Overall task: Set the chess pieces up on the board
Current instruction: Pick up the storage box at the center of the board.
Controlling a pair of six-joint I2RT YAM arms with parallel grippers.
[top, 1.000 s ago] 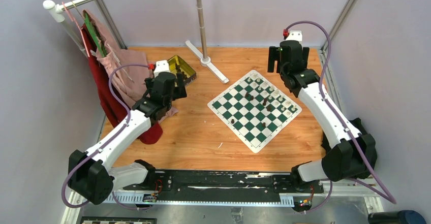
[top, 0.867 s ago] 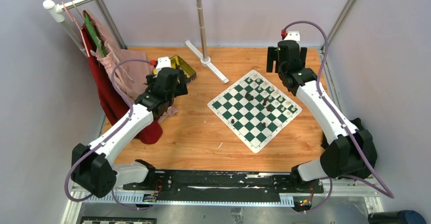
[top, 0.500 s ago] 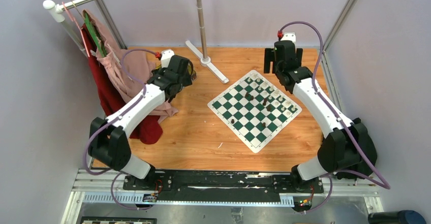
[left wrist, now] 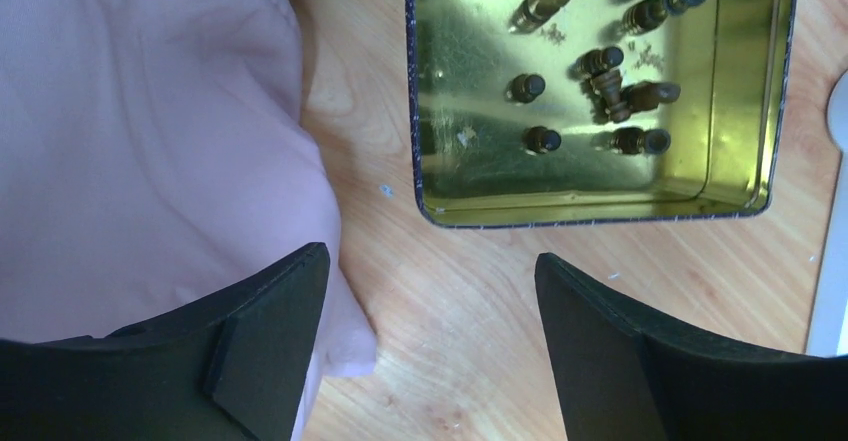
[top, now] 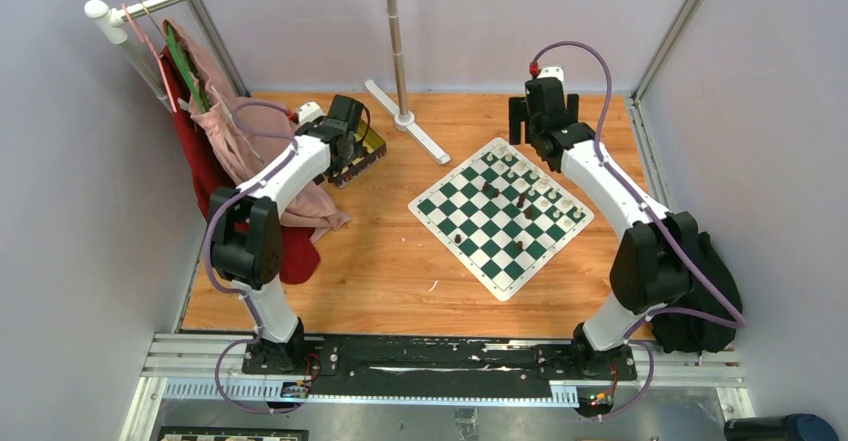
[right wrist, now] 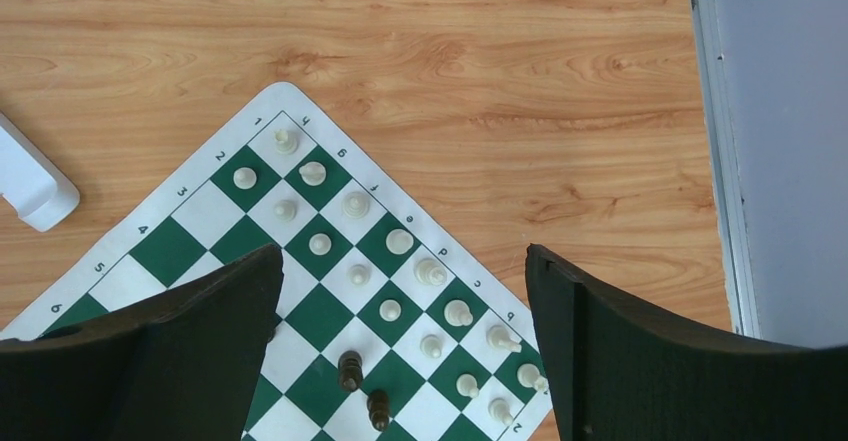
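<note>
We are hovering the left gripper (left wrist: 428,261), jaws apart, just short of the gold tin (left wrist: 590,213) holding the dark chess pieces (left wrist: 603,71); we are best targeting an isolated one, descending straight. The right gripper (right wrist: 402,253), likewise apart, is hanging over the board (right wrist: 320,318).

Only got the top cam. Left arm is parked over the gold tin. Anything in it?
Observer: Yes. The left wrist view shows dark brown chess pieces scattered loose in the tin, roughly a dozen.
Operator: Left gripper holding one?
Observer: No. The left gripper is open and empty, over bare wood just short of the tin.
Operator: And the right?
Observer: The right gripper is open and empty too, looking down on the board corner where the white pieces stand.
</note>
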